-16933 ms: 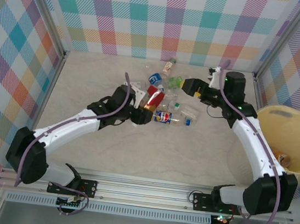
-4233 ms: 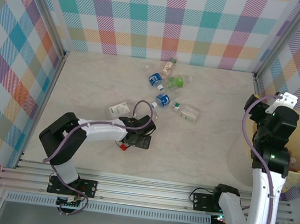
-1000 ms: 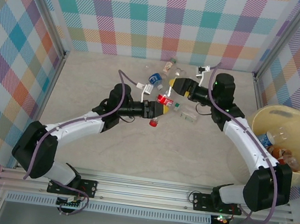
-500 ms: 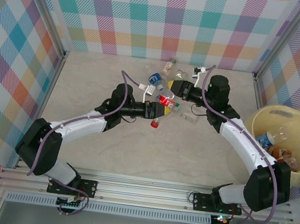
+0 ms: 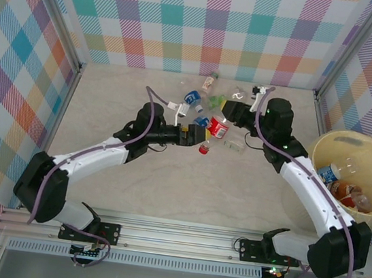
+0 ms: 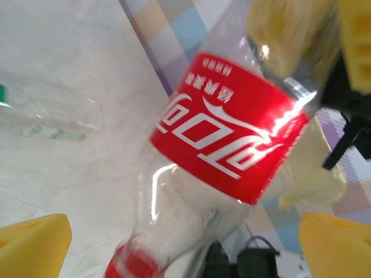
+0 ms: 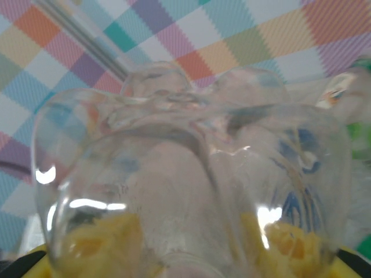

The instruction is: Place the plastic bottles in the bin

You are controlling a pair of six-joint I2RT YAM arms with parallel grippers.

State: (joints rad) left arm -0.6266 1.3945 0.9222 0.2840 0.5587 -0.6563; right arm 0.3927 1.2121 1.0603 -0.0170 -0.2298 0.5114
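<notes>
Coca-Cola bottle [image 5: 217, 127]: clear plastic with a red label, in mid-table between the two grippers, well apart from the bin [image 5: 353, 135] at the right edge.
Right gripper [image 5: 227, 113]: closed on the bottle's base end. Its wrist view has the clear, lobed base pressed between the yellow pads.
Left gripper [image 5: 200, 137]: spread wide with nothing in it. Its yellow fingers [image 6: 32, 243] stand either side of the neck and clear of it.
Long axis: runs from upper right to lower left in the overhead view.
Pointing: base into the right gripper, red cap [image 5: 203, 148] toward the left arm and the near edge.
Height: probably off the table [image 5: 108, 108], though the overhead view does not settle how high.
Step in hand: judged to be the right arm's carry to the bin.
Doing it well: lift first, so the hanging cap end clears the left fingers and the loose bottles [image 5: 193, 98] behind.
Carry: swing right with the grip kept firm, since an end hold lets the bottle pivot.
Release: only once the whole length is inside the rim, cap end low.
Risk: the smooth base slipping, or the cap clipping the bin wall.
</notes>
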